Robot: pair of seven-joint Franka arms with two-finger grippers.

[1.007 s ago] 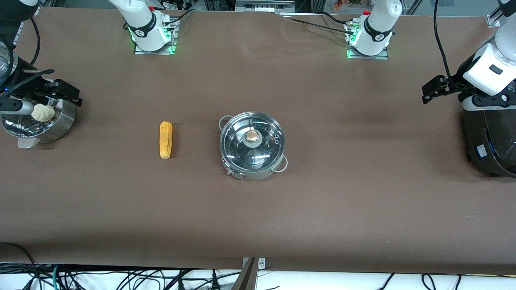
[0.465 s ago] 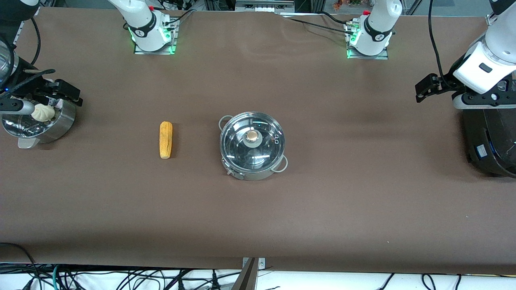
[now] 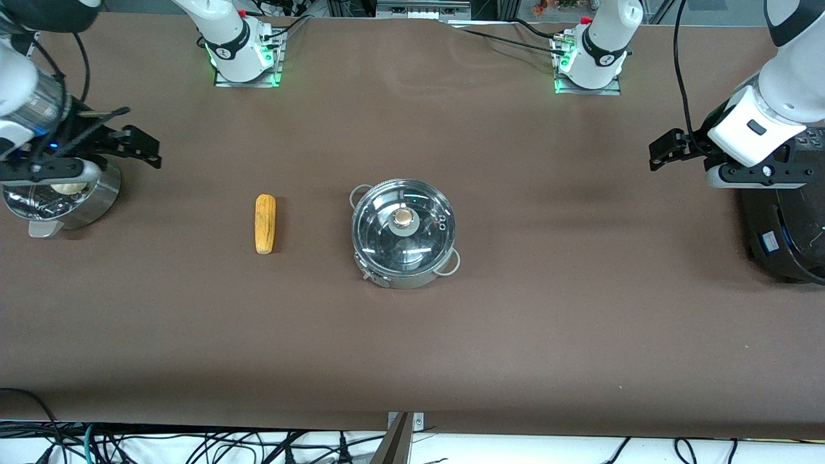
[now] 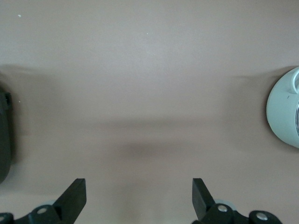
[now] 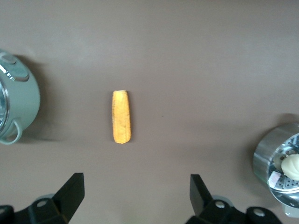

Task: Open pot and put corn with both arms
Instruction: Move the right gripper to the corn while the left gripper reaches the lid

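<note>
The steel pot [image 3: 387,274] stands mid-table with its glass lid [image 3: 419,241] and tan knob [image 3: 403,217] on. The corn [image 3: 265,223] lies on the table beside it, toward the right arm's end. My right gripper [image 3: 138,145] is open and empty, over the table between the steamer basket and the corn. Its wrist view shows the corn [image 5: 121,116], the pot's edge [image 5: 18,109] and the gripper [image 5: 136,184]. My left gripper [image 3: 667,147] is open and empty, over bare table between the black cooker and the pot. Its wrist view shows the gripper [image 4: 138,186] and the pot's edge [image 4: 282,109].
A steamer basket [image 3: 97,196] with a white bun [image 3: 67,187] stands at the right arm's end of the table. A large black cooker [image 3: 786,225] stands at the left arm's end. Brown table [image 3: 412,348] spreads round the pot and corn.
Both grippers have moved toward the middle of the table. The right one left the steamer basket toward the corn; the left one moved off the cooker toward the pot. Pot and corn have not moved.
</note>
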